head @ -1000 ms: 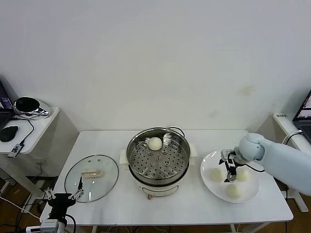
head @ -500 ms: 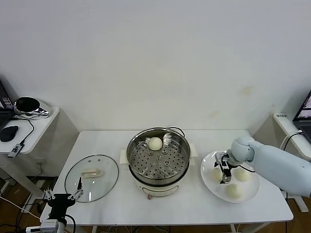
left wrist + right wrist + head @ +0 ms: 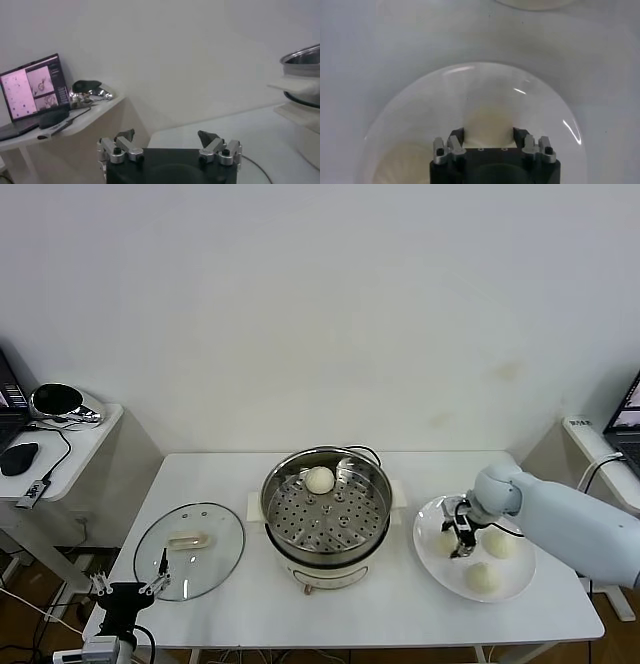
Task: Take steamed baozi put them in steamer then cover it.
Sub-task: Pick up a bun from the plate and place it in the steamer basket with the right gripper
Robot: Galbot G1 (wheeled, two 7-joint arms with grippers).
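Observation:
One baozi [image 3: 319,479] lies on the perforated tray of the steel steamer [image 3: 272,509] at the table's middle. Three more baozi lie on the white plate [image 3: 520,582] at the right. My right gripper [image 3: 460,546] is down on the plate's left bun [image 3: 443,541]. In the right wrist view its fingers [image 3: 488,134] press both sides of that baozi [image 3: 488,121], which rests on the plate [image 3: 420,115]. The glass cover [image 3: 188,552] lies flat at the left. My left gripper [image 3: 128,588] is parked, open and empty, by the table's front left corner [image 3: 166,137].
The other two plate buns sit to the right [image 3: 499,544] and front [image 3: 482,577] of the gripper. A power cord runs behind the steamer. A side table [image 3: 60,434] with a mouse and laptop stands at the far left. A second laptop stands at the far right.
My right gripper has closed around the left bun. The left arm, cover and steamer have not moved.

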